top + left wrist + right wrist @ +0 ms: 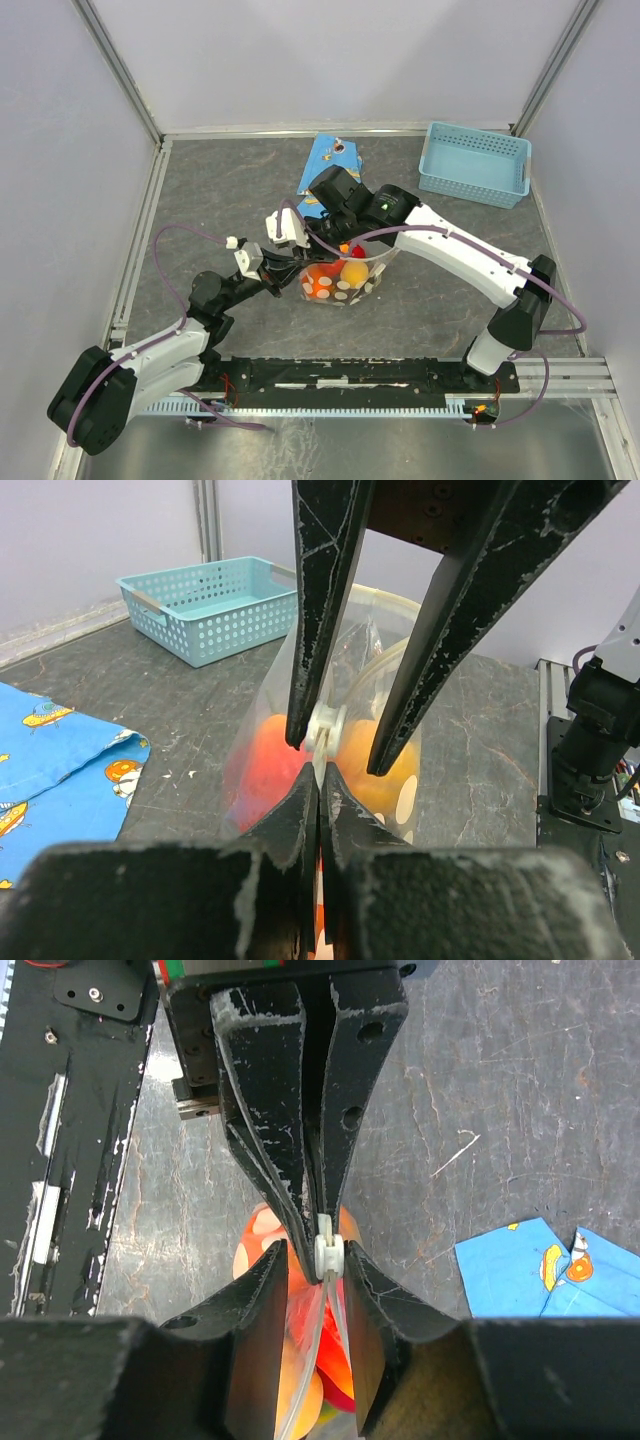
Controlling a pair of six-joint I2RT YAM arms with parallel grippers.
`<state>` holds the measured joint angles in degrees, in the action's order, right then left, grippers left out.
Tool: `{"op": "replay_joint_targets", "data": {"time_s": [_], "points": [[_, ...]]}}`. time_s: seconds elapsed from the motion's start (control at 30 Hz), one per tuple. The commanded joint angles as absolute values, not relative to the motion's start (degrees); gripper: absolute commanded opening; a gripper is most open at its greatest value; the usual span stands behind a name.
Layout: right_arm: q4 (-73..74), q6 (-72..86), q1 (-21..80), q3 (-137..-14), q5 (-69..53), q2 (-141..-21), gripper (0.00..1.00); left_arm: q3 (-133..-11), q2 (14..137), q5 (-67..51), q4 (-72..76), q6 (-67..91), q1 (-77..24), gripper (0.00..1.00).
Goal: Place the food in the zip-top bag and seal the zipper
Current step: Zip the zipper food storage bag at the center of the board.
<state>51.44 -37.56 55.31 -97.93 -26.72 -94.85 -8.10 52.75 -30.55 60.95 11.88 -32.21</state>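
Observation:
The zip-top bag (350, 285), clear with white dots, hangs between both grippers over the table's middle. It holds the food: an orange fruit (320, 283), a yellow one (354, 270) and a red one (345, 250). The left wrist view shows a red fruit (268, 765) and an orange one (390, 770) through the plastic. My left gripper (320, 772) is shut on the bag's top edge at its left end (285, 268). My right gripper (318, 1250) comes down from above (335, 243), its jaws slightly apart, straddling the white slider (328, 1250) of the zipper (328, 725).
A light-blue mesh basket (475, 165) stands at the back right. A flat blue cloth with orange prints (325, 160) lies at the back, behind the right wrist. A black rail (360, 375) runs along the near edge. Grey walls close in the table.

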Motion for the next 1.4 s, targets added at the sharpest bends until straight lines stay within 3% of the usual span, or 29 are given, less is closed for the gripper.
{"op": "replay_joint_targets", "data": {"time_s": [0.0, 0.4, 1.37], "points": [[49.1, -36.6, 55.6, -100.5, -28.0, -94.7, 0.36, -9.8, 52.1, -31.2, 62.7, 11.0, -32.0, 0.03], [51.5, -36.7, 55.6, -99.7, -22.7, -94.6, 0.15, -9.0, 51.2, -29.5, 63.7, 11.3, -32.0, 0.03], [54.0, -36.6, 53.9, -91.2, -7.8, -85.0, 0.08, -7.1, 47.3, -19.5, 62.0, 10.2, -32.0, 0.03]]}}
